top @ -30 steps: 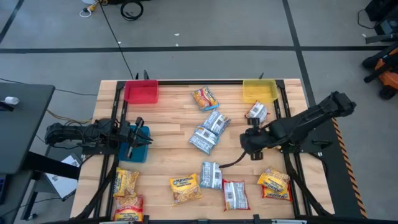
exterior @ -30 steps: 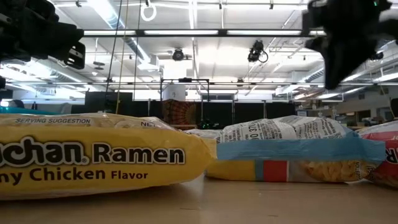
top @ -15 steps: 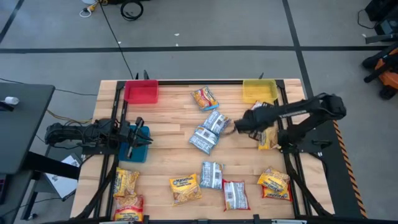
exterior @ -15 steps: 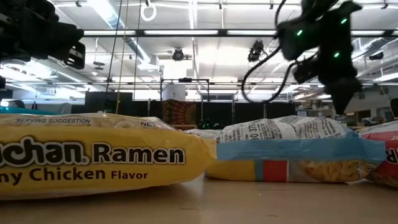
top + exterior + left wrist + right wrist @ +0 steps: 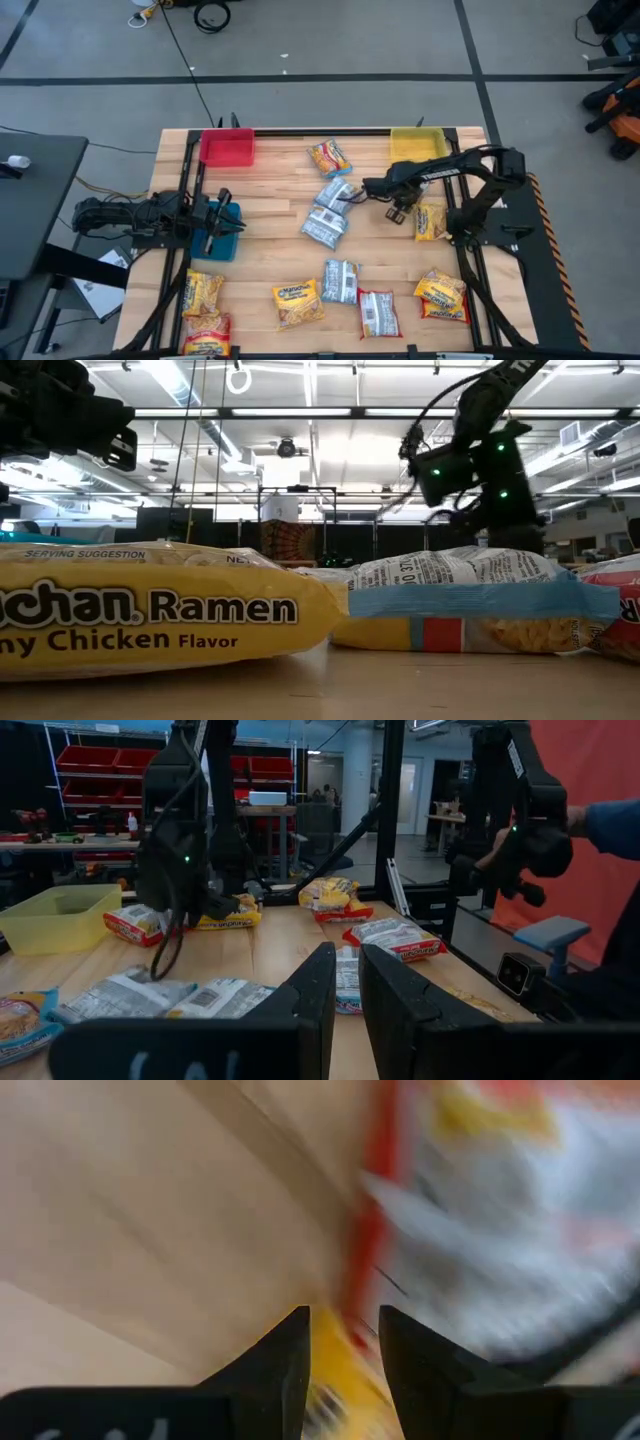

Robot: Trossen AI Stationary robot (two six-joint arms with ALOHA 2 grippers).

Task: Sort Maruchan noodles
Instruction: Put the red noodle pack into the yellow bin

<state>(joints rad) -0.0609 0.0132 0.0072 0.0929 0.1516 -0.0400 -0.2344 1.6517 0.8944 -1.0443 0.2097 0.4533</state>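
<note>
Ramen packets lie scattered flat on the wooden table: two silver-blue ones (image 5: 340, 195) (image 5: 322, 228) mid-table, an orange one (image 5: 328, 157) toward the far edge, a yellow one (image 5: 430, 220) at the right, and several along the near edge (image 5: 340, 280). My right gripper (image 5: 368, 187) reaches across from the right to the red-and-silver and yellow packets; its wrist view shows the fingers (image 5: 345, 1342) open by a narrow gap, close over a blurred silver, red and yellow packet (image 5: 480, 1210). My left gripper (image 5: 347, 980) waits over the blue bin (image 5: 220, 238) at the left, its fingers a narrow gap apart. My right gripper hangs close over a packet's edge (image 5: 350, 1310), fingers pointing down at it. The blurred view does not let me tell whether the fingertips touch it.
A red bin (image 5: 228, 148) stands at the far left corner and a yellow bin (image 5: 415, 145) at the far right. Black frame rails (image 5: 455, 250) run along both sides. Bare wood lies between the red bin and the middle packets. A person's sleeve shows beyond the table (image 5: 610, 825).
My right gripper has swung from the table's right middle toward the far edge, ending short of the silver-blue packets, and it sits lower in the low view. As the arm stretched out, the yellow packet at the right came into view.
</note>
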